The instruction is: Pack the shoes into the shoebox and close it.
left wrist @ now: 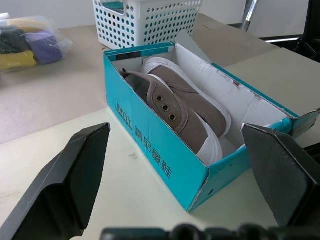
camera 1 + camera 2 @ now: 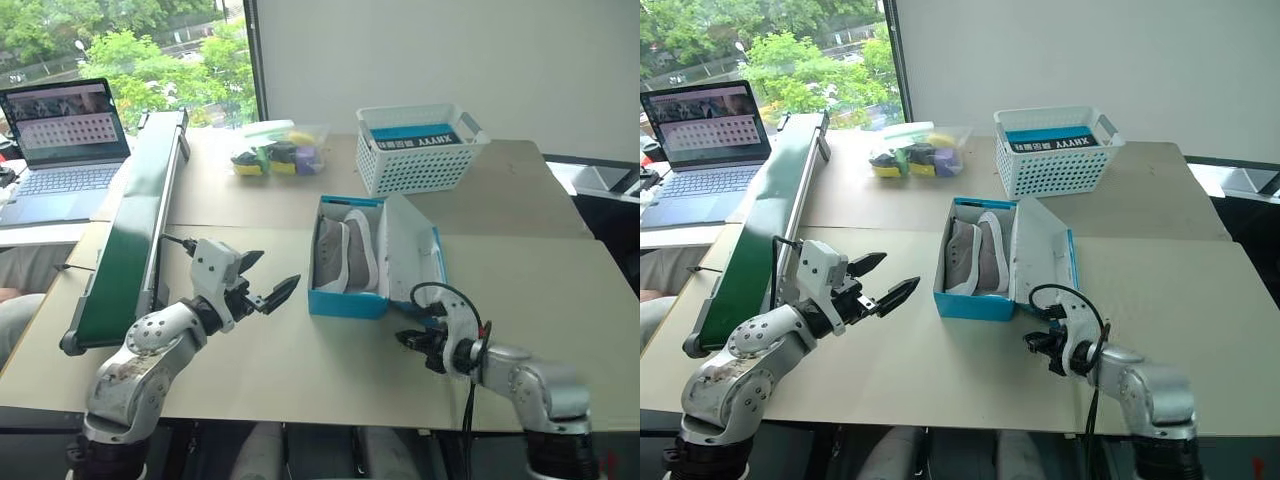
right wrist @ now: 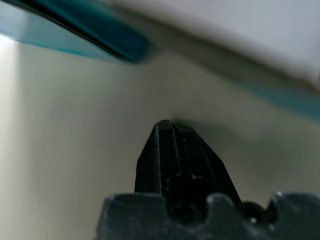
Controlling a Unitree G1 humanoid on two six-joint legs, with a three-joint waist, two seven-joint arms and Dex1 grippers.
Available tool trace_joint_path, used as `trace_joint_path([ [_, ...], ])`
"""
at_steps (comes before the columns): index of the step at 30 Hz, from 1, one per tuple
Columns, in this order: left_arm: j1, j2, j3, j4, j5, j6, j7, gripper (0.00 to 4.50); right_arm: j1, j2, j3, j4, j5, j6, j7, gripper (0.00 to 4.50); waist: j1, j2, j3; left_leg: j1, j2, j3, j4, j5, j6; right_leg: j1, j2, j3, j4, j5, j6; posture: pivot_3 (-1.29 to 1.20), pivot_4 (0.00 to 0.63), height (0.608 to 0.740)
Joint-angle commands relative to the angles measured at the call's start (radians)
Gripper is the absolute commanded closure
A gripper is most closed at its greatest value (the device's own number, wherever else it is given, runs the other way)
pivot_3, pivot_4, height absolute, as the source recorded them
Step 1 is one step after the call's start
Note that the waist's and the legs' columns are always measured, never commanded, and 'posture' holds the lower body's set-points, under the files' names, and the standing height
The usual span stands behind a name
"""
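Both arms are cased in rounded silver-grey metal shells, joined by bulbous segments; scuffs and dull patches are seen on the left arm's [image 2: 140, 365] upper shell. The left wrist is capped by a white, boxy housing [image 2: 215, 272] with small dark screw holes, and a thin black cable is looped from behind it. The left gripper [image 2: 262, 281] is made of two black, wedge-shaped fingers with flat matte inner faces. The right arm [image 2: 525, 380] is finished in the same grey, with a black ring at the wrist and a black cable arched over it. The right gripper [image 2: 412, 340] is black, tapered, with ribbed edges.
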Motion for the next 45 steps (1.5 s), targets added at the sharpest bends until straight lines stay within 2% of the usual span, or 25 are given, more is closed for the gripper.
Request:
trace_joint_path([
  [1,-0.021,0.005,0.010,-0.020,-0.021,0.001,-0.008,0.00,-0.021,0.184,-0.223,0.067,0.059,-0.017,-0.167,4.49,-0.007,-0.001,-0.001,0.001,0.001,0.000,0.000,0.000,0.000,0.000,0.001,0.000,0.000,0.000,0.000,0.00,0.150,0.735],
  [3,-0.024,0.004,0.009,-0.018,-0.021,0.004,-0.008,0.00,-0.059,0.287,-0.351,0.117,0.130,-0.054,-0.240,4.49,-0.007,-0.001,-0.001,0.003,0.002,0.001,0.000,0.000,0.000,0.002,0.001,0.001,0.000,0.000,0.002,0.00,0.150,0.735],
  [6,-0.033,0.005,0.004,-0.007,-0.020,0.003,-0.011,0.00,-0.143,0.404,-0.535,0.227,0.322,-0.125,-0.320,4.49,-0.006,-0.001,-0.001,0.007,0.007,0.001,0.001,0.000,0.000,0.008,0.003,0.000,-0.003,-0.001,0.005,0.00,0.150,0.735],
  [8,-0.039,0.005,0.001,0.002,-0.019,0.002,-0.013,0.00,-0.185,0.430,-0.587,0.285,0.412,-0.158,-0.345,4.49,-0.005,-0.001,-0.001,0.012,0.010,0.001,0.002,0.000,0.000,0.015,0.006,0.000,-0.008,0.000,0.004,0.00,0.150,0.735],
  [13,-0.050,0.006,-0.004,0.016,-0.018,-0.001,-0.016,0.00,-0.251,0.462,-0.668,0.405,0.649,-0.267,-0.394,4.49,-0.025,-0.001,-0.001,0.013,0.011,0.004,0.000,0.000,0.000,0.014,0.009,0.002,-0.008,0.001,0.003,0.00,0.150,0.735],
  [18,-0.038,0.004,-0.010,-0.002,-0.016,0.002,-0.009,0.00,-0.229,0.452,-0.601,0.345,0.818,-0.317,-0.365,4.49,-0.034,0.004,0.002,0.013,0.013,0.006,-0.003,0.000,0.000,0.012,0.012,0.005,-0.007,0.001,0.002,0.00,0.150,0.735],
  [21,-0.025,0.003,-0.011,-0.018,-0.017,0.004,-0.001,0.00,-0.193,0.428,-0.482,0.193,0.892,-0.283,-0.249,4.49,-0.033,0.011,0.004,0.011,0.013,0.008,-0.005,0.000,0.000,0.008,0.013,0.007,-0.006,0.001,0.002,0.00,0.150,0.735],
  [24,-0.016,-0.001,-0.010,-0.027,-0.016,0.003,0.009,0.00,-0.186,0.396,-0.405,0.117,0.952,-0.296,-0.167,4.49,-0.034,0.011,0.003,0.004,0.015,0.011,-0.006,0.000,0.000,-0.003,0.015,0.010,-0.004,0.001,0.001,0.00,0.150,0.735],
  [27,-0.007,-0.005,-0.007,-0.037,-0.015,0.004,0.023,0.00,-0.198,0.357,-0.347,0.080,1.018,-0.295,-0.120,4.49,-0.031,0.011,0.003,0.004,0.015,0.011,-0.006,0.000,0.001,-0.003,0.015,0.010,-0.004,0.004,-0.003,0.00,0.150,0.735],
  [29,0.008,-0.005,0.005,-0.052,-0.016,0.006,0.036,0.00,-0.209,0.295,-0.258,0.027,1.031,-0.243,-0.062,4.49,-0.030,0.011,0.004,0.003,0.015,0.012,-0.006,0.000,0.001,-0.003,0.015,0.010,-0.005,0.004,-0.003,0.00,0.150,0.735],
  [32,0.041,0.006,0.056,-0.079,-0.031,0.013,0.053,0.00,-0.306,0.090,0.010,-0.062,0.846,-0.121,0.050,4.49,-0.037,0.013,0.004,0.002,0.014,0.013,-0.006,0.000,0.001,-0.004,0.014,0.011,-0.005,0.003,-0.003,0.00,0.150,0.735],
  [35,0.053,0.018,0.088,-0.081,-0.037,0.014,0.058,0.00,-0.409,-0.044,0.187,-0.022,0.619,-0.166,0.102,4.49,-0.038,0.011,0.003,0.004,0.017,0.016,-0.006,0.000,0.001,-0.005,0.017,0.013,-0.005,0.001,0.001,0.00,0.150,0.735],
  [36,0.060,0.025,0.103,-0.080,-0.037,0.012,0.057,0.00,-0.484,-0.079,0.263,0.020,0.512,-0.197,0.114,4.49,-0.033,0.010,0.003,0.005,0.018,0.016,-0.006,0.000,0.001,-0.005,0.018,0.013,-0.005,0.001,0.001,0.00,0.150,0.735],
  [39,0.067,0.030,0.120,-0.082,-0.043,0.012,0.060,0.00,-0.658,-0.081,0.368,0.179,0.297,-0.298,0.101,4.49,-0.033,0.010,0.004,0.004,0.018,0.018,-0.006,0.000,0.001,-0.006,0.018,0.015,-0.004,0.001,0.000,0.00,0.150,0.735],
  [43,0.074,0.023,0.112,-0.093,-0.043,0.014,0.070,0.00,-0.800,-0.015,0.390,0.393,0.136,-0.425,0.102,4.49,-0.025,0.008,0.003,0.001,0.017,0.019,-0.005,0.000,0.001,-0.010,0.017,0.016,-0.004,0.003,0.000,0.00,0.150,0.735],
  [44,0.080,0.017,0.110,-0.099,-0.042,0.012,0.077,0.00,-0.846,0.010,0.407,0.478,0.079,-0.490,0.112,4.49,-0.026,0.007,0.002,-0.002,0.017,0.018,-0.005,0.000,0.001,-0.013,0.017,0.016,-0.004,0.007,-0.006,0.00,0.150,0.735],
  [45,0.086,0.013,0.107,-0.104,-0.039,0.011,0.084,0.00,-0.889,0.040,0.414,0.572,0.030,-0.540,0.109,4.49,-0.028,0.007,0.002,-0.005,0.016,0.020,-0.005,-0.001,0.000,-0.017,0.017,0.017,-0.002,0.007,-0.006,0.00,0.150,0.735],
])
